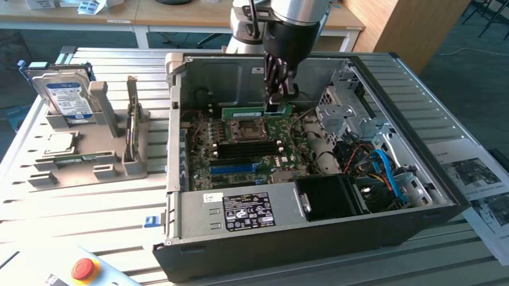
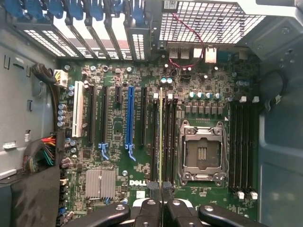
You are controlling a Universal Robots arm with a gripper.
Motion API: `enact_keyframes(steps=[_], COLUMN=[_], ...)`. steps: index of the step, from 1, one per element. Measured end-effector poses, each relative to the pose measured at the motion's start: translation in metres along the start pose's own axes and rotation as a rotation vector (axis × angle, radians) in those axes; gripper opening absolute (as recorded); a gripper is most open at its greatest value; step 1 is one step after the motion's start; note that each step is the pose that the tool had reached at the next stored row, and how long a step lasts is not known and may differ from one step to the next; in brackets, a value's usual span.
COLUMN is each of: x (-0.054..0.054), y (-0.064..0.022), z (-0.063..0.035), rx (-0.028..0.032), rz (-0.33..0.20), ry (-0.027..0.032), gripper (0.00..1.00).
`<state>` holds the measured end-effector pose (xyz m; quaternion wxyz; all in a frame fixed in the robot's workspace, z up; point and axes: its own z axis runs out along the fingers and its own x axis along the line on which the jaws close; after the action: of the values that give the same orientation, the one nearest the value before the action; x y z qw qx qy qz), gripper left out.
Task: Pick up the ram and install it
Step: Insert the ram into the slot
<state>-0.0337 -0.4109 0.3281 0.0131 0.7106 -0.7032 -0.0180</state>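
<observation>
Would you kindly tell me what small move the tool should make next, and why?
Probably a slow, straight descent, I would judge: the tool is shut on the long, thin green RAM stick, which hangs edge-on, parallel to the black memory slots beside the empty silver processor socket, seemingly not yet seated.

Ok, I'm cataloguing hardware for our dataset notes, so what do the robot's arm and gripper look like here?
The arm ends in a rounded silver-grey metal section, with what looks like a thin dark cable alongside it. Below it, a glossy black housing narrows into the gripper. In the wrist view, its fingers are black bars joined by round silver screws.
</observation>
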Motion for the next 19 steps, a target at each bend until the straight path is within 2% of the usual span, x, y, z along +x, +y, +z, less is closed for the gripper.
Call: enact_keyframes(steps=[8, 19], x=[0.000, 0.000], y=[-0.0003, -0.0011], z=[0.0073, 0.0241], rx=[0.0000, 0.0001], rz=[0.002, 0.008], ry=[-0.0001, -0.0004], gripper=[0.12, 0.12])
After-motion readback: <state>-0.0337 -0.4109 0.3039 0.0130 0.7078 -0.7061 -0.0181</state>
